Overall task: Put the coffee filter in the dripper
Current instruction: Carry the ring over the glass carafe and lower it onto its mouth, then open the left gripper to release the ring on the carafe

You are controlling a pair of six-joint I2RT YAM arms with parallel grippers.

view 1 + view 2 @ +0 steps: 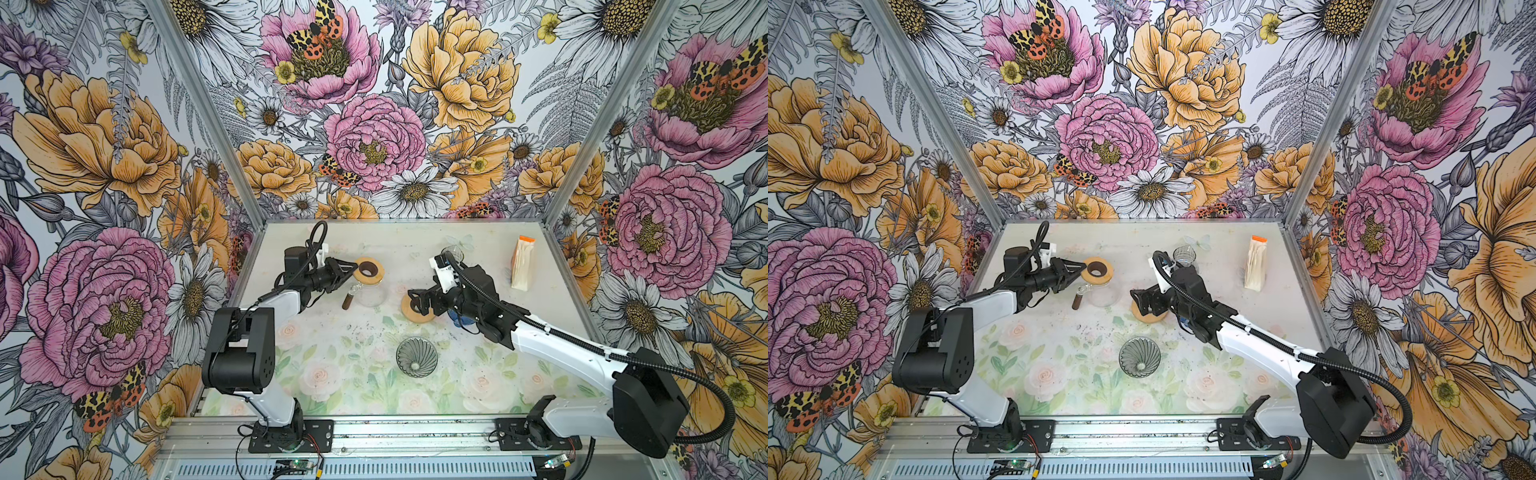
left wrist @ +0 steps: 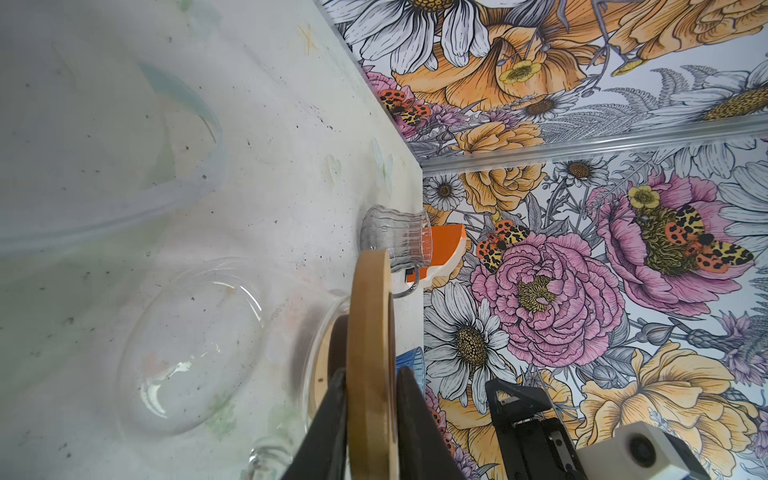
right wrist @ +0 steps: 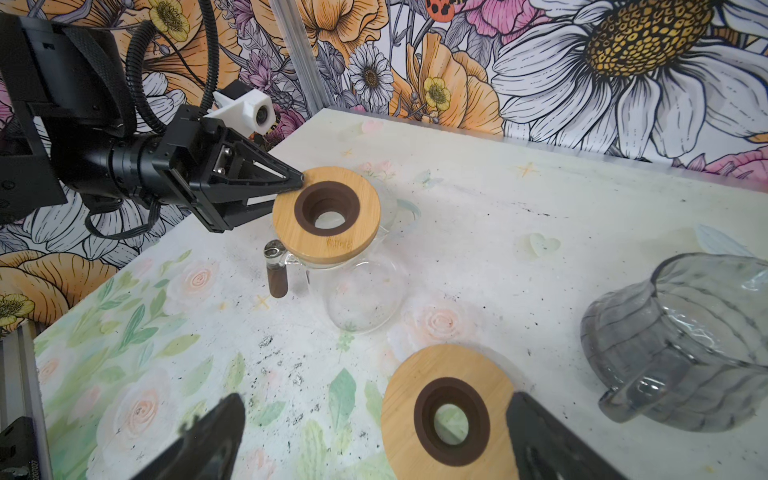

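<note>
The dripper [image 1: 417,357] [image 1: 1139,357], a grey ribbed glass cone, stands alone near the table's front middle. A pack of coffee filters [image 1: 523,264] [image 1: 1255,266] with an orange top stands upright at the back right; its orange end [image 2: 446,241] shows in the left wrist view. My left gripper [image 1: 355,266] [image 1: 1081,266] [image 2: 370,374] [image 3: 299,183] is shut on the edge of a wooden ring [image 1: 369,269] [image 2: 370,332] [image 3: 326,212] resting on a glass carafe [image 1: 370,293] [image 3: 361,291]. My right gripper [image 1: 413,301] [image 1: 1136,301] [image 3: 374,436] hangs open over a second wooden ring [image 1: 417,309] [image 3: 449,415] lying on the table.
A ribbed glass cup [image 1: 453,251] [image 2: 395,237] [image 3: 681,340] with a handle stands at the back, behind the right arm. A blue cup [image 1: 459,322] [image 2: 409,365] sits under the right forearm. Dark specks are scattered over the table's middle.
</note>
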